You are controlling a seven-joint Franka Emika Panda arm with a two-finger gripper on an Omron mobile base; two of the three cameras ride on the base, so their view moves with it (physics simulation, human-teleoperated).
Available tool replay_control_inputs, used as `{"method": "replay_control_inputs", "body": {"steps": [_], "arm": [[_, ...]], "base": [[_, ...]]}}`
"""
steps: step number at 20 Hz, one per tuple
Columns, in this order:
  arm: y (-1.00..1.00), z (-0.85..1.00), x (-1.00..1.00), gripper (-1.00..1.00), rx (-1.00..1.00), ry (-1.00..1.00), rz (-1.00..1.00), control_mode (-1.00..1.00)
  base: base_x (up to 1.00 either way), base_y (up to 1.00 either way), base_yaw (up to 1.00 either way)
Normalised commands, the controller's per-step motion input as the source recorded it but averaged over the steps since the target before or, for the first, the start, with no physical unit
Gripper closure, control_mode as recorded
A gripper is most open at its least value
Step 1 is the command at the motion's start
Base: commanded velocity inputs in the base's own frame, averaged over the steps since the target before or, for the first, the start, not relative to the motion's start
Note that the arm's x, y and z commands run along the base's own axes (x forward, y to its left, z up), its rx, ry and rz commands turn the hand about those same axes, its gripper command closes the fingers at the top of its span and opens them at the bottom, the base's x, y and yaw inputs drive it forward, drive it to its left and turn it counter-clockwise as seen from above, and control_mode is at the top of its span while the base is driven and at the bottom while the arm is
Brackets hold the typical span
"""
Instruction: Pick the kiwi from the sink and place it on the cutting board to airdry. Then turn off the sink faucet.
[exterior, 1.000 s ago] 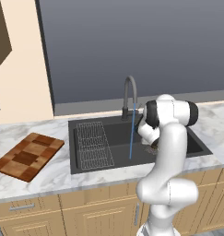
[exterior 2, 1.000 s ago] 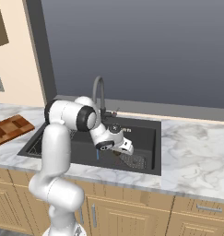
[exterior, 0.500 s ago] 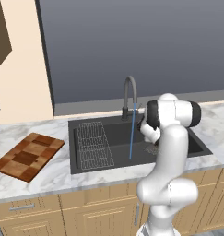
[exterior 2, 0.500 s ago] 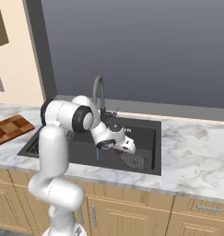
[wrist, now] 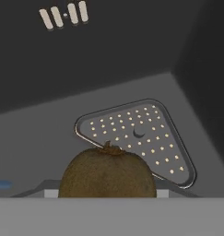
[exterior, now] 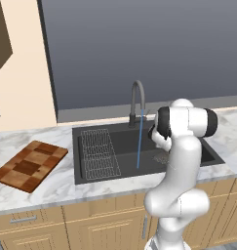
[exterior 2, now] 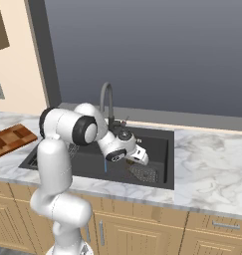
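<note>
Kiwi (wrist: 108, 173): in the sink (exterior: 120, 141), directly ahead of the gripper (exterior 2: 137, 156), beside the drain grate (wrist: 136, 133). Stem end faces away. Jaw state: cannot tell.

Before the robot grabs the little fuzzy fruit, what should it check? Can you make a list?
1. Small brownish fuzzy kiwi right in front of the hand: ok.
2. Kiwi inside the dark grey sink, beside the triangular drain grate: ok.
3. Fingers around the kiwi: cannot tell, they are hidden.
4. Checkered wooden cutting board on the counter ready for the kiwi: ok.
5. Thin dark gooseneck faucet turned off: not ok, blue water stream is running.
</note>
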Motion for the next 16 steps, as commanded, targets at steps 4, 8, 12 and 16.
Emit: {"method": "replay_control_inputs", "body": {"steps": [4, 8, 12, 16], "arm": [[-0.10, 0.42, 0.00, 1.00, 0.00, 0.05, -0.05, -1.00], [-0.09, 0.41, 0.00, 1.00, 0.00, 0.04, -0.05, -1.00], [-0.04, 0.49, 0.00, 1.00, 0.00, 0.06, -0.05, -1.00], [-0.02, 0.52, 0.01, 1.00, 0.00, 0.08, -0.04, -1.00]], "base": [[0.00, 0.00, 0.00], [0.00, 0.00, 0.00], [0.00, 0.00, 0.00], [0.00, 0.00, 0.00]]}}
